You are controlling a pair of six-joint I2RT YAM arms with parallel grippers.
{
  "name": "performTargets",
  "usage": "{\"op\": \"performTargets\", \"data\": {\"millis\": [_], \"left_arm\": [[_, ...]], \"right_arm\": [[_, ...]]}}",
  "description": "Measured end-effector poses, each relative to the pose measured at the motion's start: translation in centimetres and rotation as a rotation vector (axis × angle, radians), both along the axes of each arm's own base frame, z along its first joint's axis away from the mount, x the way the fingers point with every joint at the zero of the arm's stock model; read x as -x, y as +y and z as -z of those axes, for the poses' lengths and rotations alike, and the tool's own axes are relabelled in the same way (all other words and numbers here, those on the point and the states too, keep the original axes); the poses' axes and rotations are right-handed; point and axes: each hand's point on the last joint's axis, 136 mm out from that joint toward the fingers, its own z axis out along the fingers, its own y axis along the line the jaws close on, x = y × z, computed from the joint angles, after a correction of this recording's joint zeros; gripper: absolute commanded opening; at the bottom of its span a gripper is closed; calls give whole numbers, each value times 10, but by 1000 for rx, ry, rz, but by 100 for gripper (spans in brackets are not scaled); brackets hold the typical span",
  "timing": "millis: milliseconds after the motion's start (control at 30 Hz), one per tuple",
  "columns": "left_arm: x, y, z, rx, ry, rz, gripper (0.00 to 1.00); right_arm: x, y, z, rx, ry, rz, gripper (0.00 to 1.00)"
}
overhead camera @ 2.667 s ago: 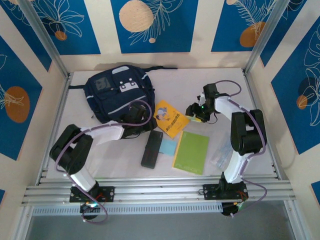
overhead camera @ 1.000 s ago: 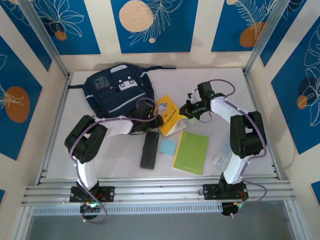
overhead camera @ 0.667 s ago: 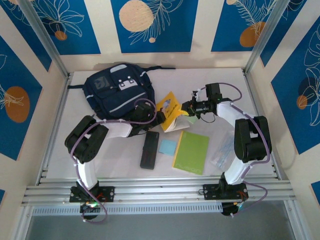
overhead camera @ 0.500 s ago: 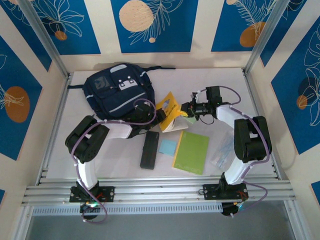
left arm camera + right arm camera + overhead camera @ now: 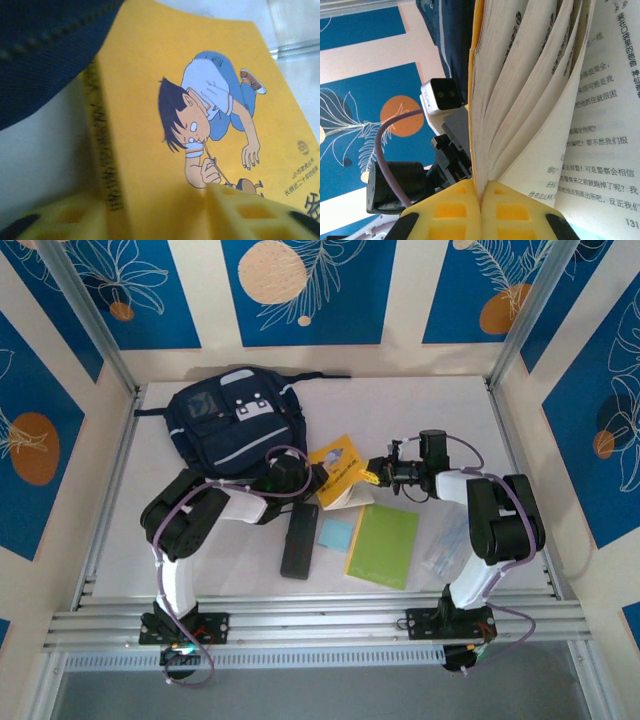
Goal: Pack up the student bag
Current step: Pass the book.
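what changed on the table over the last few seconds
The right tool, shut on the yellow paperback book with a cartoon boy, tipped its right edge up off the white table; the left tool swung from the dark navy fabric backpack to the book's spine. Backpack, black rectangular case and green flat notebook stayed put.

arms inward, right gripper pinching book (left gripper astride it)

The backpack is set at the back left of the table, the book just right of it. In front, a case, pad, notebook and pouch are lined up left to right.
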Motion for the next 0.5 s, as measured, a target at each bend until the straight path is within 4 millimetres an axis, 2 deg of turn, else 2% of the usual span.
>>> {"op": "performTargets", "data": {"millis": [67, 133, 233, 300, 333, 500], "left_arm": [[1, 0, 1, -8, -3, 4, 12], [0, 0, -3, -3, -8, 3, 3], [1, -4, -13, 5, -32, 23, 0], [-1, -8, -20, 13, -47, 32, 0], [-3, -11, -25, 19, -55, 37, 0], [-22, -32, -68, 67, -150, 63, 0]], "right_arm": [[2, -5, 4, 14, 20, 10, 14], [6, -8, 7, 42, 39, 17, 40], [15, -10, 5, 91, 46, 13, 76], [17, -16, -1, 146, 30, 32, 95], [19, -18, -5, 174, 17, 41, 100], [27, -29, -22, 273, -38, 73, 99]]}}
